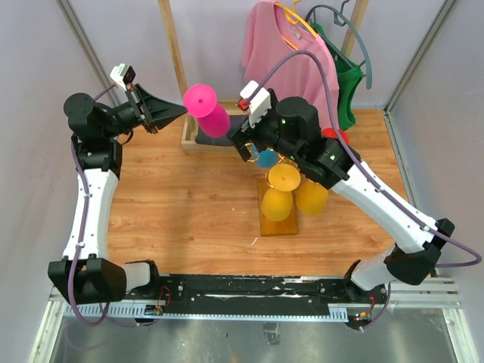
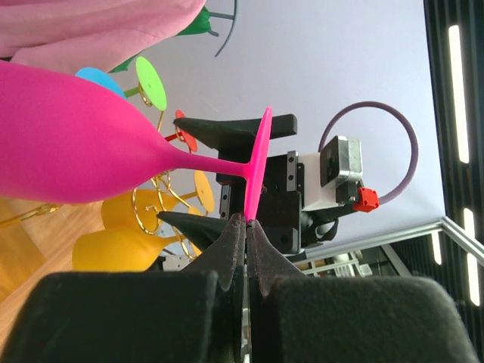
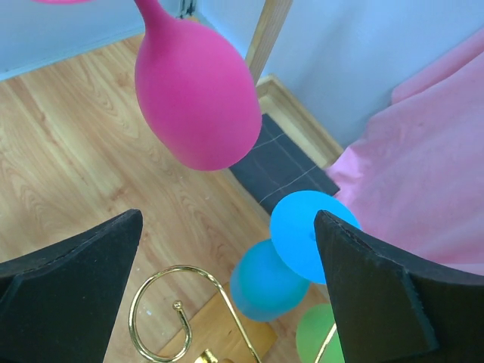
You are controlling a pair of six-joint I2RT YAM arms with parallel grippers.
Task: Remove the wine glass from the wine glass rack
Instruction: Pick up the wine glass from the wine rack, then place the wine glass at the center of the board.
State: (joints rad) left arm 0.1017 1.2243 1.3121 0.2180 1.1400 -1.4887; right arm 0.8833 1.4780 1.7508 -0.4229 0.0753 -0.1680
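Pinching pink wine glass (image 2: 68,144) by its foot edge, left hand (image 2: 246,227) clamped, apart from wine glass rack (image 1: 280,228), to its left | right hand (image 3: 227,219) wide, empty, over rack

Your smooth magenta wine glass (image 3: 197,98) has a matt, plastic-looking skin. The thin gold wire rack (image 3: 176,268) is glossy polished metal on a rectangular honey-brown wooden base block (image 1: 280,227). The pale tabletop (image 1: 189,197) shows wood grain. The pink shirt (image 3: 423,189) is soft cloth. The black fingers (image 3: 68,295) of the right gripper (image 3: 227,214) look matt and finely grainy.
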